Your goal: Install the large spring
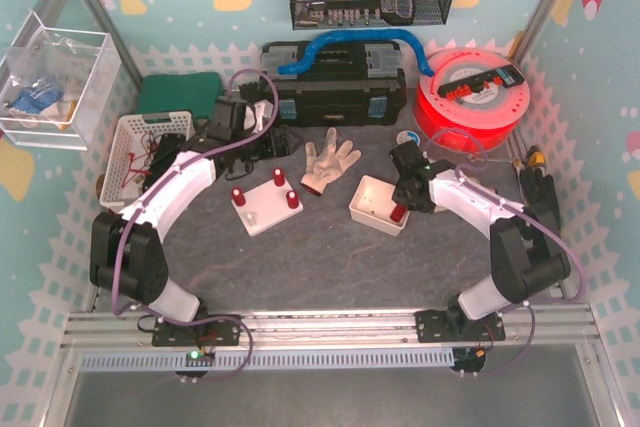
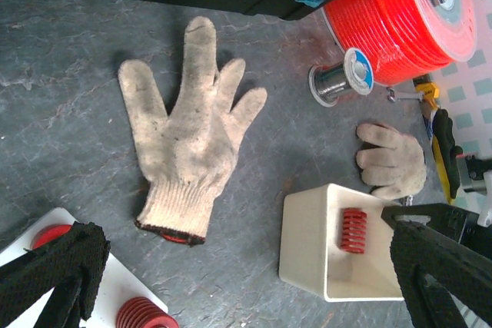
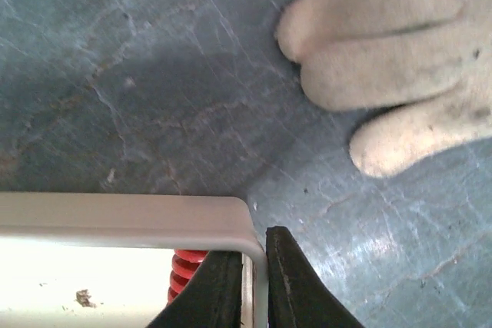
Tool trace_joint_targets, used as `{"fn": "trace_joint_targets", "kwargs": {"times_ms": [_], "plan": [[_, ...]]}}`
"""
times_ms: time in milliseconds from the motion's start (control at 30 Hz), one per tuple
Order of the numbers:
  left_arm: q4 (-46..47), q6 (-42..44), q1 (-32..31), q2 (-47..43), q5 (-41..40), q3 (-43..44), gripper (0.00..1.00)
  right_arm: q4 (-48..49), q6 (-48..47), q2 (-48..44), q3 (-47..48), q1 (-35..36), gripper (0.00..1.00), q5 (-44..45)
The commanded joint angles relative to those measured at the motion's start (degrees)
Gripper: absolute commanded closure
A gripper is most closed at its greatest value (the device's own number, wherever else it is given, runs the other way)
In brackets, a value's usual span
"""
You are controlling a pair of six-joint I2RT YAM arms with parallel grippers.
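A red spring (image 2: 353,230) lies inside a small white box (image 2: 307,243) right of the table's middle. My right gripper (image 3: 254,245) is shut on the box's wall (image 3: 115,213), one finger inside and one outside. The spring (image 3: 184,266) sits just beside the inner finger, not between the jaws. From above, the right gripper (image 1: 400,209) covers the box's (image 1: 365,197) right end. A white plate (image 1: 262,215) left of it carries three wider red springs (image 1: 238,195). My left gripper (image 2: 246,266) hovers open and empty over the bare table behind the plate.
A dirty white glove (image 1: 328,162) lies flat behind the plate and box. A second glove (image 2: 392,159) lies by the box's far side. A black toolbox (image 1: 335,82), a red filament spool (image 1: 470,97), a solder reel (image 2: 338,78) and a white basket (image 1: 140,147) line the back.
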Motion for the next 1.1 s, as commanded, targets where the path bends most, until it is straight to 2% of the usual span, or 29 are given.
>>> {"fn": "trace_joint_targets", "kwargs": {"times_ms": [0,67,133,233,300,433,567,800,933,1067], "plan": [[-0.4,0.0,-0.1,1.0,1.1,2.5,0.01,-0.2,-3.9,3.1,4.4,0.2,0.85,4.0],[-0.4,0.1,-0.1,1.2,0.9,2.8,0.01,-1.1,-4.0,4.9,6.4,0.2,0.76,4.2],[-0.3,0.1,-0.1,0.9,0.4,3.3,0.01,-4.0,-3.1,6.3,9.4,0.2,0.62,4.3],[-0.1,0.2,-0.1,0.2,-0.9,3.7,0.01,-10.1,-0.3,6.3,15.0,0.2,0.53,4.1],[0.5,0.0,-0.1,-0.2,-1.5,3.5,0.01,-12.0,0.4,4.5,17.3,0.3,0.52,2.2],[1.6,-0.6,-0.1,-1.4,-1.5,2.1,0.01,-9.2,1.1,1.5,16.3,1.5,0.55,-3.0],[1.6,-0.2,0.0,-2.4,-1.5,2.1,0.01,-6.8,0.3,3.5,13.8,2.8,0.58,-5.5],[1.0,0.0,0.9,-3.2,-1.1,2.8,0.01,-3.0,1.0,11.7,14.4,4.1,0.58,-5.2],[0.6,0.0,1.1,-3.1,-1.0,3.7,0.01,-8.3,4.9,15.9,17.7,4.5,0.55,-1.4],[0.6,-0.2,1.2,-3.0,-1.2,3.9,0.01,-9.6,5.3,17.1,17.6,4.5,0.53,0.0]]}}
